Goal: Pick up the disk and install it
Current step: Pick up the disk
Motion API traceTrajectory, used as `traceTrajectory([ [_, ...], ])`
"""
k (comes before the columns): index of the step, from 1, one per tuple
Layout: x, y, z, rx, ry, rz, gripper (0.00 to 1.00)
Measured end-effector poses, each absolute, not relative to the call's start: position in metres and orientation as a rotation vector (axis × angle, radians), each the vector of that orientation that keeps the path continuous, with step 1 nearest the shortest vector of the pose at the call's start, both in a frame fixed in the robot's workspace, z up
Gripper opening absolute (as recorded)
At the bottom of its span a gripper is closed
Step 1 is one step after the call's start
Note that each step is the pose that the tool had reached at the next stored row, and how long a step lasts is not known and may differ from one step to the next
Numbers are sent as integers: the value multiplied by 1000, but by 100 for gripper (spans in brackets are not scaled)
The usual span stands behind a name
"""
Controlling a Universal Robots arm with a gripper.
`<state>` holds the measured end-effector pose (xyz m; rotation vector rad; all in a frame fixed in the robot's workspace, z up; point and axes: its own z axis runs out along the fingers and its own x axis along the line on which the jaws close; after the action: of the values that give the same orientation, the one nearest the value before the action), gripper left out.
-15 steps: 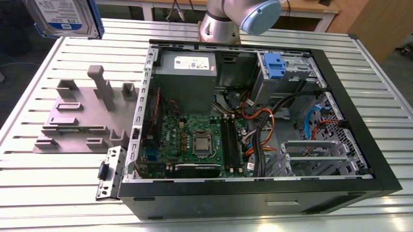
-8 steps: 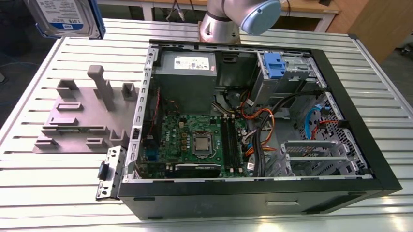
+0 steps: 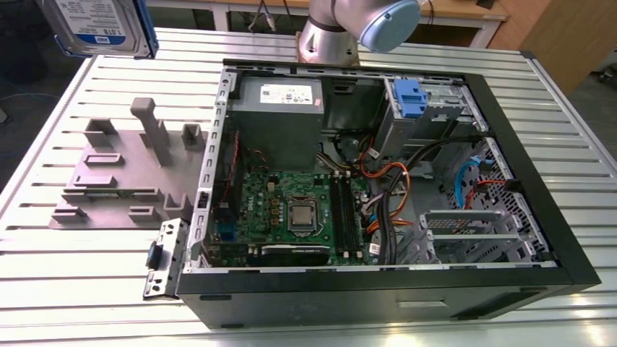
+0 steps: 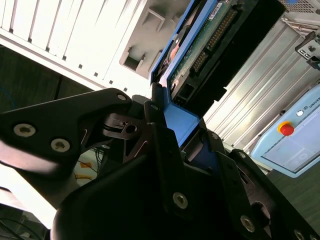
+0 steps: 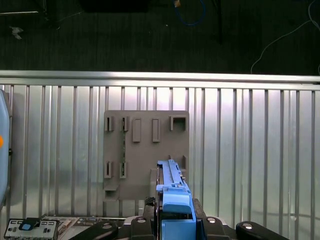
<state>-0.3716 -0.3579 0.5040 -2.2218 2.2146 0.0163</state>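
Gripper (image 4: pixel 182 127): clamped on the disk (image 3: pixel 101 25) by its blue frame | Disk: held aloft at the exterior view's far left, long axis running out from the fingers, over the grey holder (image 3: pixel 121 173) | Computer case (image 3: pixel 386 285): set toward the exterior view's right.

You see the disk (image 3: pixel 97 25) raised off the table (image 3: pixel 87 289), near its far corner on the exterior view's left; silver, white-and-blue label facing that camera; blue carrier's end clamped in the gripper (image 4: pixel 185 132); circuit-board side exposed.
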Motion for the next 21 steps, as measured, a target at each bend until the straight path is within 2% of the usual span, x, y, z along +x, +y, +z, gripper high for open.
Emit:
traceTrajectory([
  [21, -364, -358, 504, -2222, 2215, 16, 36],
])
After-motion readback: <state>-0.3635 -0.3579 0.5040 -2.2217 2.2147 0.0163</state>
